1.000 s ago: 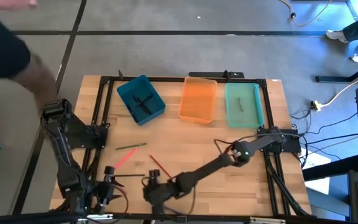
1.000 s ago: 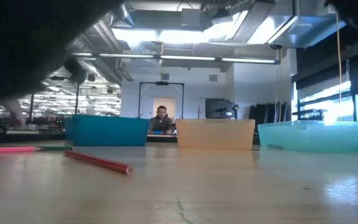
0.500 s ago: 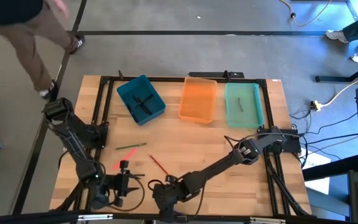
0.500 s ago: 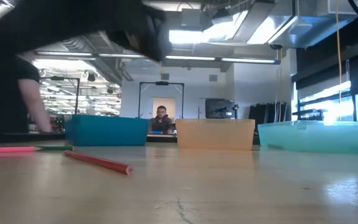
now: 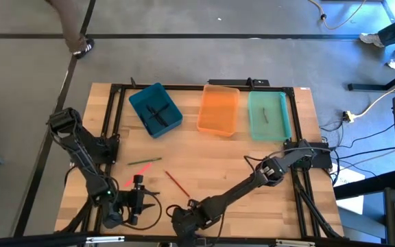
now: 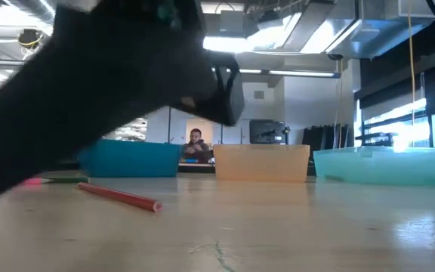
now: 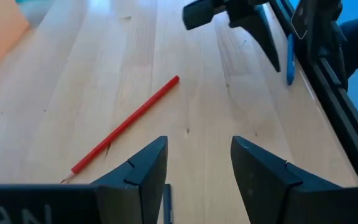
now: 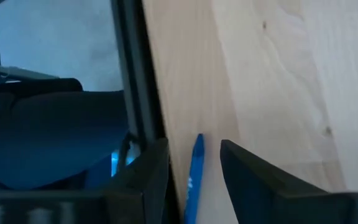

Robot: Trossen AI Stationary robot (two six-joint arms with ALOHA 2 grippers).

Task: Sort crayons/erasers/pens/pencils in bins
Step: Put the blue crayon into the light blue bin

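- Two grippers work the near edge of the table. The right gripper (image 5: 182, 218) sits at about six o'clock, its fingers (image 8: 146, 180) parted around a blue stick (image 8: 194, 171) that lies right against the black frame rail (image 8: 135, 93). I judge it is lining up for a pinch, since the stick lies flat on the wood with no grip on it yet.
- The left gripper (image 5: 137, 199), at about seven o'clock, has its fingers (image 7: 143, 168) partly open and empty, pointing across the wood toward a red pencil (image 7: 126, 123) that lies apart from it.
- That red pencil (image 5: 177, 182) rests loose just short of the table's middle. A pink stick (image 5: 132, 178) and a green stick (image 5: 145, 161) lie near each other toward eight o'clock, none yet sorted.
- Three bins stand in a row at the far side, from eleven to one o'clock: the teal bin (image 5: 172, 114), turned askew, holds a few dark sticks (image 5: 157, 112); the orange bin (image 5: 218, 123) looks empty; the mint bin (image 5: 280, 130) holds one dark stick (image 5: 266, 115).
- The bins sit within reach of both arms, which suits sorting by kind.
- Beyond the table a person's foot (image 5: 81, 46) shows at about eleven o'clock.
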